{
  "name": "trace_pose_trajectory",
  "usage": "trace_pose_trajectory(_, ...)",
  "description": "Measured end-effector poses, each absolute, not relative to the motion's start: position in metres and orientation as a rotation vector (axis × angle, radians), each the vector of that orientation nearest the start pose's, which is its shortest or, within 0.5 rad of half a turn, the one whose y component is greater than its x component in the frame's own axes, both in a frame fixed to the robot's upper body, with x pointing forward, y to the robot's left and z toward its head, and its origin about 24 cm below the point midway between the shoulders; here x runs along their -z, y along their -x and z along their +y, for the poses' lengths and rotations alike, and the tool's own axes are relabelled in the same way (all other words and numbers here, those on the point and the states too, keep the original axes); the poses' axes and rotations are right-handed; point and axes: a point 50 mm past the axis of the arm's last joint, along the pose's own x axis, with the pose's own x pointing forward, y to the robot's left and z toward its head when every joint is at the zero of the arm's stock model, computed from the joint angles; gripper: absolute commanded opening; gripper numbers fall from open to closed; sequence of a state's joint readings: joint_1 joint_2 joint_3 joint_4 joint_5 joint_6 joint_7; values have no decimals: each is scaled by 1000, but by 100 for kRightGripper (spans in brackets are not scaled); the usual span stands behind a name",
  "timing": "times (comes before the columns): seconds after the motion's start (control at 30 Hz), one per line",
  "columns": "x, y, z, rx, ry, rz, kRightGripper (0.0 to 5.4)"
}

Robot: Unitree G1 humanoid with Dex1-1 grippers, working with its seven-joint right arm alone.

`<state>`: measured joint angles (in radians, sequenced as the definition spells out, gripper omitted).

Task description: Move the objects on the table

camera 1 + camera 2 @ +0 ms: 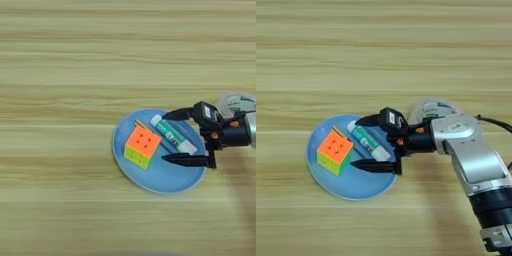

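1. Orange and yellow-green, the puzzle cube (142,147) is seen lying on the blue plate (165,181), beside the white-green tube (173,134) and a thin pen (156,137).
2. The tube is straddled by the wide-open right gripper (367,143), apparently for grasping.
3. A tape roll (434,108) is left on the table (60,75) behind.

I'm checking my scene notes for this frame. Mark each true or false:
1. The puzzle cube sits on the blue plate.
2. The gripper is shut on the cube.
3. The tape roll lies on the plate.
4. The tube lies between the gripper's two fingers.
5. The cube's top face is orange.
1. True: the puzzle cube rests on the blue plate.
2. False: the gripper is open, its fingers spread either side of the tube, and it does not touch the cube.
3. False: the tape roll lies on the table, off the plate, on its right.
4. True.
5. True: orange on top, yellow-green on the side.
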<state>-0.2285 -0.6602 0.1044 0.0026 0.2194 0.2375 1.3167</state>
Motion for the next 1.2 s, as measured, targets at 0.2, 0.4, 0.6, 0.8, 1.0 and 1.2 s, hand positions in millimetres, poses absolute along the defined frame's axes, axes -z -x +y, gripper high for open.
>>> trace_pose_trajectory(0.2,-79,-254,-189,-1248,278,361,537)
trace_pose_trajectory(0.4,-74,-251,-180,-1221,196,377,537)
trace_pose_trajectory(0.6,-74,-244,-176,-1242,159,382,537)
trace_pose_trajectory(0.8,-65,-238,-176,-1236,134,416,537)
trace_pose_trajectory(1.0,-64,-239,-173,-1226,126,411,526)
trace_pose_trajectory(1.2,-55,-238,-168,-1213,163,443,494)
